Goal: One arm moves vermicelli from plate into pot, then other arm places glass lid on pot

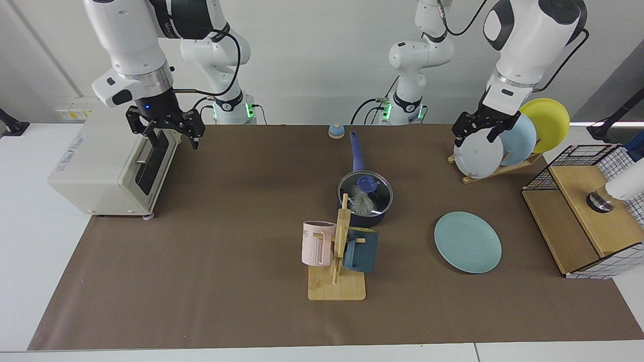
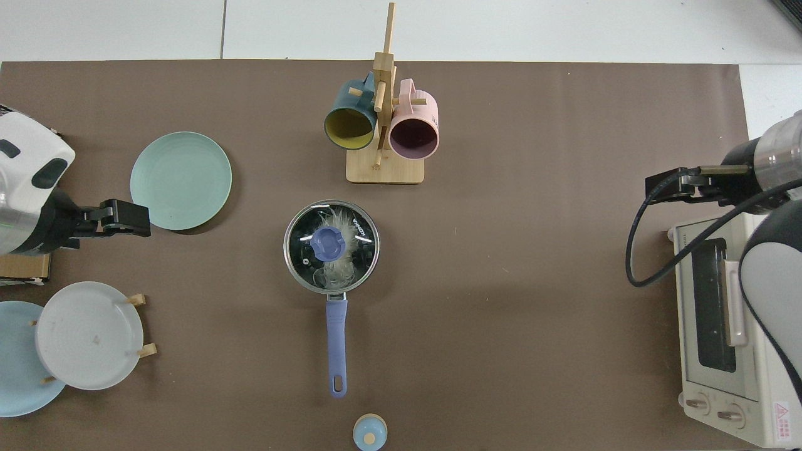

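Vermicelli (image 2: 335, 250) sits inside the pot (image 1: 370, 217) near the middle of the worktop (image 1: 226, 281), visible through the glass lid (image 2: 331, 245) that covers the rim with its blue knob up. The pot's long handle points toward the robots' edge of the worktop, and the teal plate (image 1: 468, 242) lies bare, well apart from the pot, on the left arm's side. The right gripper (image 1: 170, 134) hangs over the corner by the toaster oven (image 1: 108, 171), fingers spread and holding nothing. The left gripper (image 1: 484, 131) hovers just in front of the rack of upright plates (image 1: 498, 146), likewise released and empty. Both stand well away from the pot, the left one somewhat nearer. Judging by how things lie, both steps look done, so no further reach toward the pot seems called for. A mug tree (image 1: 338, 261) stands just beside the pot on the far edge's side.
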